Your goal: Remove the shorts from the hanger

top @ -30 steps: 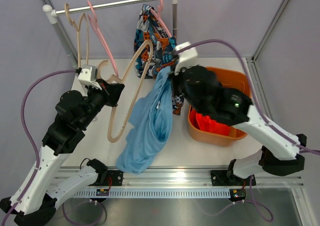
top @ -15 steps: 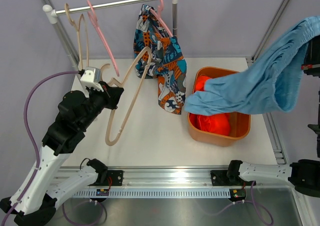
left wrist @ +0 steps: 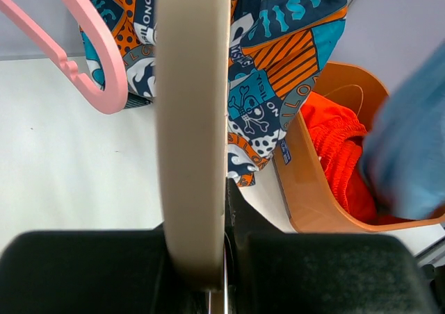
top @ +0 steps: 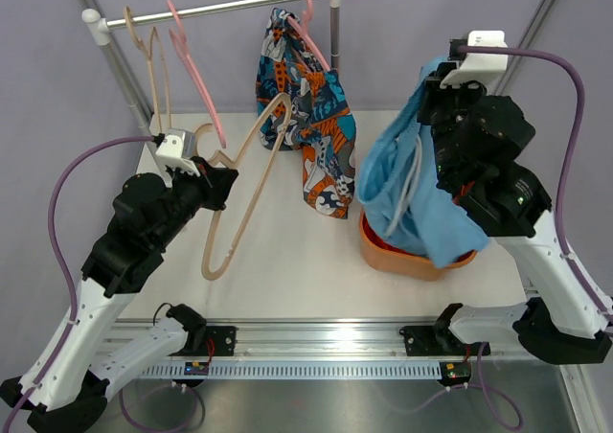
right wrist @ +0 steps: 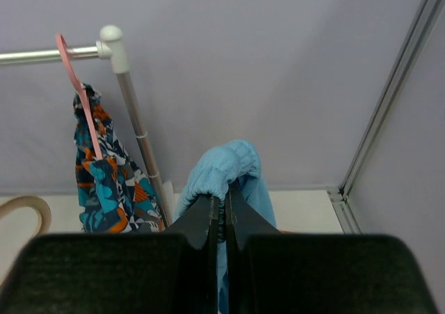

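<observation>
Holding the light blue shorts (top: 402,189) over the orange bin (top: 397,261), ready to drop.
My right gripper (right wrist: 221,204) pinches their waistband, with the cloth hanging into the bin; next I should spread those fingers to let it fall. My left gripper (left wrist: 201,276) is clamped on the bare beige hanger (top: 244,189). The print shorts (top: 311,107) hang on the pink hanger (top: 308,26), waiting.
</observation>
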`<state>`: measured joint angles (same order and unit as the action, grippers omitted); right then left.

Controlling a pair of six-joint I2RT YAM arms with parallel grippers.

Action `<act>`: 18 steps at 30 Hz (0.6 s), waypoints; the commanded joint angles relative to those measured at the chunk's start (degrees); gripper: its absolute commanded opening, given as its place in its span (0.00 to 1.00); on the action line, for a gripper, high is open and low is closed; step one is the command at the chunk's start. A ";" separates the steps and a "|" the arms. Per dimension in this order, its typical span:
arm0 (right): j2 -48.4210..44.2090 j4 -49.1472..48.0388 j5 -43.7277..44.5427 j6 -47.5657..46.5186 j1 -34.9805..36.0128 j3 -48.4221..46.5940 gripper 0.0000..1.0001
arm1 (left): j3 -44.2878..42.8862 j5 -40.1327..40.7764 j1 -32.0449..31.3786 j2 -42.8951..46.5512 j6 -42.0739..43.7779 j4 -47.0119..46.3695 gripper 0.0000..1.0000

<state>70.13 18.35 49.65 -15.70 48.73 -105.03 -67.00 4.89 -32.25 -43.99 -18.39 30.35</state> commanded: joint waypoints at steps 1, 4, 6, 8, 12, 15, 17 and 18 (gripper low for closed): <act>0.00 5.37 -5.17 8.93 -4.33 -5.08 0.03 | 0.03 -1.10 -0.18 0.13 0.64 -2.84 0.00; 0.62 10.12 -9.03 14.46 -9.95 -6.50 0.03 | -0.06 -1.46 -0.18 -0.13 0.55 -2.66 0.00; -0.95 13.11 -11.93 20.17 -14.53 -4.15 0.03 | -0.15 -1.55 -0.18 -0.31 0.46 -2.49 0.00; -3.66 14.34 -12.91 24.48 -17.77 1.72 0.03 | -0.49 -1.55 -0.18 -0.66 0.38 -1.88 0.00; -9.98 16.10 -15.01 32.39 -19.55 16.23 0.03 | -2.86 -1.55 -0.18 -3.20 0.72 1.19 0.00; -16.83 15.14 -14.15 39.15 -19.73 31.52 0.07 | -5.06 -1.28 -0.18 -5.40 1.25 2.78 0.00; -21.49 14.96 -15.27 43.73 -19.73 40.90 0.10 | -6.38 -1.19 -0.18 -6.63 1.52 3.49 0.00; -22.66 15.14 -15.46 45.05 -19.73 43.14 0.11 | -6.91 -1.02 -0.18 -7.16 1.60 3.75 0.00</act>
<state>51.07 32.97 35.90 19.77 29.32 -68.86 -69.82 4.49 -32.25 -50.50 -17.89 34.70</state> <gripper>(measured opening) 0.107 0.064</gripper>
